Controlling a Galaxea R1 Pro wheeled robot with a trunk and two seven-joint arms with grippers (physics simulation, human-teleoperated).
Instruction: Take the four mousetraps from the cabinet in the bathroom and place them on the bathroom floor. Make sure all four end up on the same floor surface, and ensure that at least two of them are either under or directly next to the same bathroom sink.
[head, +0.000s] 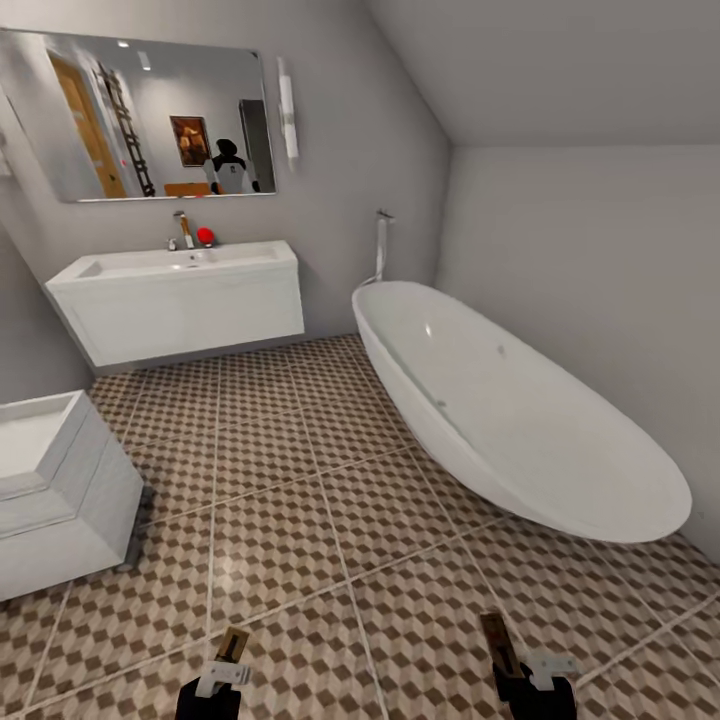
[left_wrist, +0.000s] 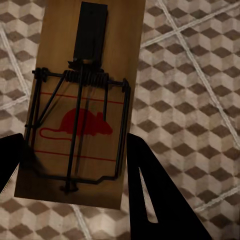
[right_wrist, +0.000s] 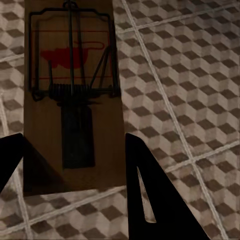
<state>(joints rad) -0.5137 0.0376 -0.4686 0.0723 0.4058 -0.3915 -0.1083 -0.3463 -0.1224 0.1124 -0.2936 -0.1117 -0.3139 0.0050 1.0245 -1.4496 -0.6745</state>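
Both grippers clamp mousetraps (left_wrist: 80, 105) (right_wrist: 72, 95) (red mouse print, no lettering).

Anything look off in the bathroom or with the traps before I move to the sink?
Nothing stands out. Each gripper holds one mousetrap flat and intact: left, right. The floor, sink and bathtub look undamaged, with no spills.

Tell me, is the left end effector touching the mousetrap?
Touching. The left wrist view shows the mousetrap clamped between the left end effector, both dark fingers against its edges.
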